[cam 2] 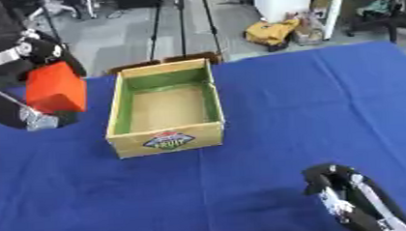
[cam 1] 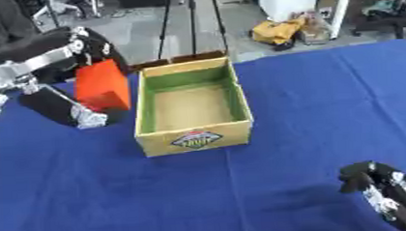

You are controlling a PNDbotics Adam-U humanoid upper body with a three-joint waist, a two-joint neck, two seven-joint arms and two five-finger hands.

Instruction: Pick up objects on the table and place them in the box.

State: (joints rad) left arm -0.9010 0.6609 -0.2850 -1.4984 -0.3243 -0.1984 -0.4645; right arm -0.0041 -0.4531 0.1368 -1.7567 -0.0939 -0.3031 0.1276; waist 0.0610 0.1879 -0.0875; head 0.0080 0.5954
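— Blue cloth [cam 1: 307, 99] covered the table, with a grey floor, a tripod [cam 1: 190, 21] and a yellow bag [cam 1: 277, 31] beyond the cardboard box [cam 1: 194, 139]. How far along was it?

— Box looked empty. The left hand [cam 1: 56, 59] had its fingers curled round the orange block [cam 1: 102, 86], raised just left of the box.

— And the other?

— The right hand [cam 2: 353, 199] idled well below the box, fingers relaxed. Judging so, the drop remained.

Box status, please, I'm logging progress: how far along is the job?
Done: nothing visible yet; the box looks empty inside. In hand: the left hand holds an orange block just left of the box, not yet over it. Left: move it above the box and release. The right hand is idle at the lower right.
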